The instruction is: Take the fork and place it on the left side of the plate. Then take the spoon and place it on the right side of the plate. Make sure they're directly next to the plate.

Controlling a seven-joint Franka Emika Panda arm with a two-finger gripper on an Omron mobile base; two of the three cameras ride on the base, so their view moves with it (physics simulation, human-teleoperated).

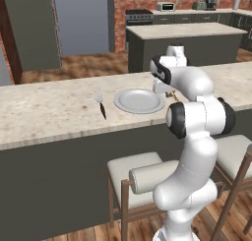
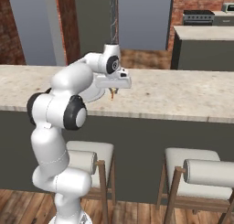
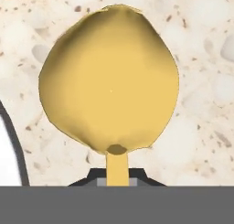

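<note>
On the counter [image 1: 49, 112] the fork [image 1: 101, 105] lies at nine o'clock of the plate [image 1: 139, 101], just beside it. At the plate's three o'clock the gripper [image 3: 118, 181] pinches the spoon [image 3: 109, 83] by its handle, bowl hanging over the stone.

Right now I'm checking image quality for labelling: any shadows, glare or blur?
Left base view: soft and coarse, a faint shadow beside the fork, no glare on the plate. Hand view: the spoon looms close, evenly shaded, edges slightly jagged.
</note>
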